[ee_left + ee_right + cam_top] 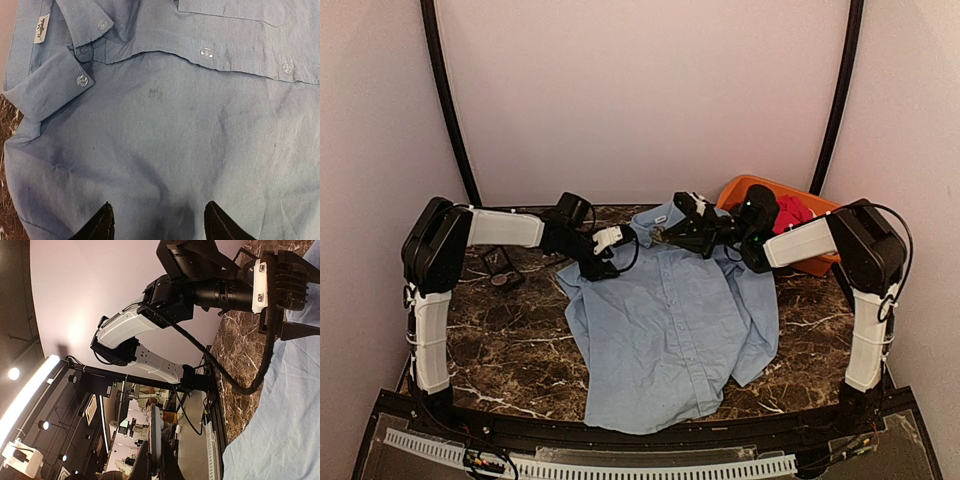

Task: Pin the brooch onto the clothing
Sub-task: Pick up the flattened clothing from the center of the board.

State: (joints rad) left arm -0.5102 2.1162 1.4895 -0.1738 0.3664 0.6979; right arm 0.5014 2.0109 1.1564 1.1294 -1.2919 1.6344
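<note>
The light blue shirt (670,320) lies spread flat on the marble table, collar at the back. It fills the left wrist view (165,125), where the collar, label and several buttons show. My left gripper (604,266) hovers open just over the shirt's left shoulder; its dark fingertips (102,222) stand wide apart with only cloth between them. My right gripper (666,236) is lifted by the collar, turned on its side. In the right wrist view the right gripper (157,462) is shut on the brooch (156,435), a thin disc seen edge-on.
An orange tray (745,188) with a red garment (790,212) stands at the back right, behind the right arm. Small dark items (502,268) lie on the marble table (510,340) at the left. The left arm (200,290) shows in the right wrist view.
</note>
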